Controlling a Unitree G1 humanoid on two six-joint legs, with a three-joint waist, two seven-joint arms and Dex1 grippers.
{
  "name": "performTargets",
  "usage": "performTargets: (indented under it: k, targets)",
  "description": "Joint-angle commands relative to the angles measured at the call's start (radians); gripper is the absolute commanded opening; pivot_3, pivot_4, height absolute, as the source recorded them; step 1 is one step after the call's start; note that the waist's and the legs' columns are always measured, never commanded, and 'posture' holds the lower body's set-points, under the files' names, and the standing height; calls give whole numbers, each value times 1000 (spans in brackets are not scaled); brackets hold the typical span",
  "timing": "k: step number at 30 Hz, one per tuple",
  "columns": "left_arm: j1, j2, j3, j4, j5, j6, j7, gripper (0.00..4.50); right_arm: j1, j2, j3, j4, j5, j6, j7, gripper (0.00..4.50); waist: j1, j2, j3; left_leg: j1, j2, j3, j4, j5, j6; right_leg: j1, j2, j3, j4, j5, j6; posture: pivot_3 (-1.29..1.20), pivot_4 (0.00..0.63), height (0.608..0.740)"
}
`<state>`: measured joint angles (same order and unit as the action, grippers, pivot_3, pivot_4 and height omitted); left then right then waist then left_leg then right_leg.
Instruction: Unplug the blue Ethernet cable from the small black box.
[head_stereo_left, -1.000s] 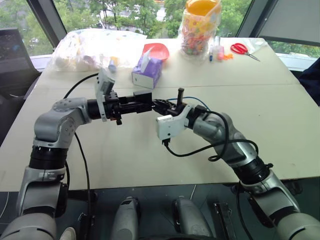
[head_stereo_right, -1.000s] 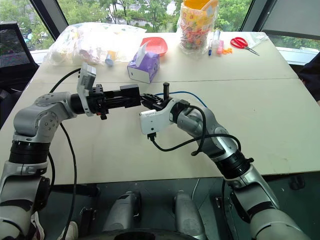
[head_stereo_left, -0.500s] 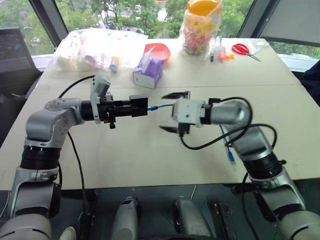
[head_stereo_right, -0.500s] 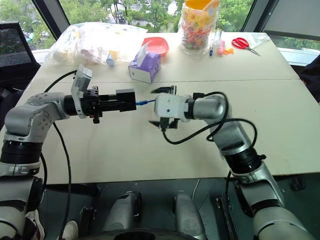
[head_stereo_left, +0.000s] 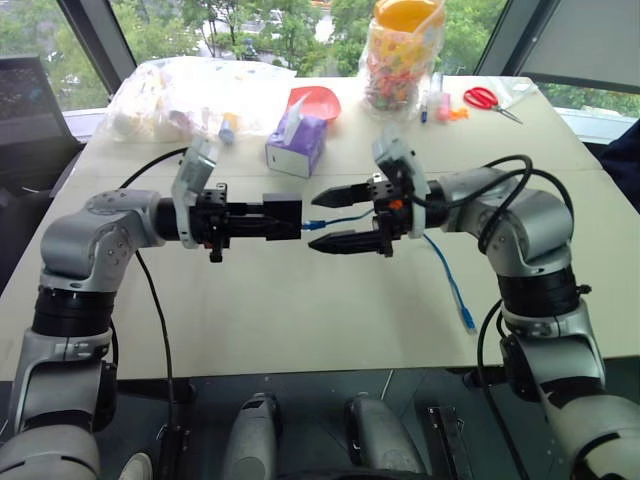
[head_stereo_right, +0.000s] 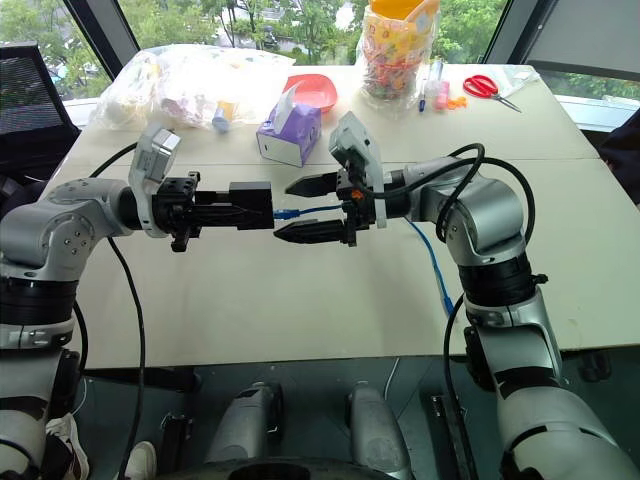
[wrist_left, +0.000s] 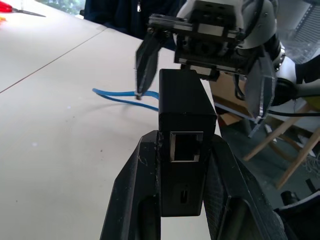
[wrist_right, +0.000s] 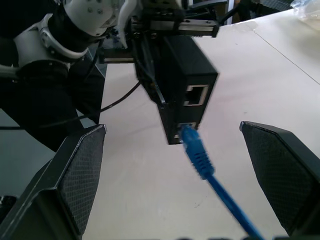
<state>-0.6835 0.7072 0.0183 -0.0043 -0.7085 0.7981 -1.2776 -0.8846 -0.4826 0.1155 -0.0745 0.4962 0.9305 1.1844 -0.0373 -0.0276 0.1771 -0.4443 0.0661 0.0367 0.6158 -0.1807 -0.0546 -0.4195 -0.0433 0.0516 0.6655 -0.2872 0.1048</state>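
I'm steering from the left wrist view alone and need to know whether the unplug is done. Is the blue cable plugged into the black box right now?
Observer: It looks plugged in. The blue Ethernet cable meets the lower socket of the small black box, on the end facing away from your camera.
Operator: Is the right gripper gripping it?
Observer: No. The right gripper is open, one finger above the cable and one below, with neither touching it.
Operator: Where does the rest of the cable go?
Observer: It drops to the table beside the right arm, and its free end lies near the front edge.
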Motion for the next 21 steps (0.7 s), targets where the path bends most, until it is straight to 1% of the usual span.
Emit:
performTargets:
  k: [1, 2, 5, 6, 7, 8, 17, 18, 19, 20, 21]
  targets:
    - [-32, 14, 31, -34, -27, 0, -8, 497, -19, -13, 32, -6, 15, -14, 14, 4460, 0, 0, 0, 0, 0, 0, 0, 0, 0, 0, 0, 0, 0, 0, 0, 0, 150, 735]
    - [-33, 15, 32, -33, -27, 0, -8, 497, -19, -14, 36, -7, 20, -15, 17, 4460, 0, 0, 0, 0, 0, 0, 0, 0, 0, 0, 0, 0, 0, 0, 0, 0, 150, 735]
    - [-34, 14, 34, -34, -28, -1, -4, 497, -23, -14, 47, -9, 33, -11, 24, 3682, 0, 0, 0, 0, 0, 0, 0, 0, 0, 0, 0, 0, 0, 0, 0, 0, 150, 735]
    - [-34, 12, 36, -33, -28, -1, 1, 497, -23, -14, 50, -9, 33, -12, 23, 3234, 0, 0, 0, 0, 0, 0, 0, 0, 0, 0, 0, 0, 0, 0, 0, 0, 150, 735]
    - [-35, 10, 37, -33, -28, -1, 4, 497, -24, -15, 53, -8, 34, -12, 22, 2633, 0, 0, 0, 0, 0, 0, 0, 0, 0, 0, 0, 0, 0, 0, 0, 0, 150, 735]
    - [-36, 8, 38, -33, -29, 0, 6, 497, -24, -16, 58, -8, 33, -13, 21, 2165, 0, 0, 0, 0, 0, 0, 0, 0, 0, 0, 0, 0, 0, 0, 0, 0, 150, 735]
    - [-19, 17, 38, -45, -31, -9, 11, 497, -36, -10, 73, -1, 50, -2, 24, 2165, 0, 0, 0, 0, 0, 0, 0, 0, 0, 0, 0, 0, 0, 0, 0, 0, 150, 735]
    - [-17, 18, 37, -47, -29, -11, 12, 497, -36, -12, 73, -1, 51, -2, 25, 1900, 0, 0, 0, 0, 0, 0, 0, 0, 0, 0, 0, 0, 0, 0, 0, 0, 150, 735]
    - [-15, 19, 37, -48, -28, -12, 12, 497, -36, -12, 73, -1, 52, -1, 25, 1542, 0, 0, 0, 0, 0, 0, 0, 0, 0, 0, 0, 0, 0, 0, 0, 0, 150, 735]
    - [-13, 19, 37, -49, -28, -12, 12, 497, -35, -13, 73, -1, 52, -1, 25, 1318, 0, 0, 0, 0, 0, 0, 0, 0, 0, 0, 0, 0, 0, 0, 0, 0, 150, 735]
    - [-10, 21, 35, -52, -27, -13, 10, 497, -35, -14, 73, 0, 53, 0, 25, 792, 0, 0, 0, 0, 0, 0, 0, 0, 0, 0, 0, 0, 0, 0, 0, 0, 150, 735]
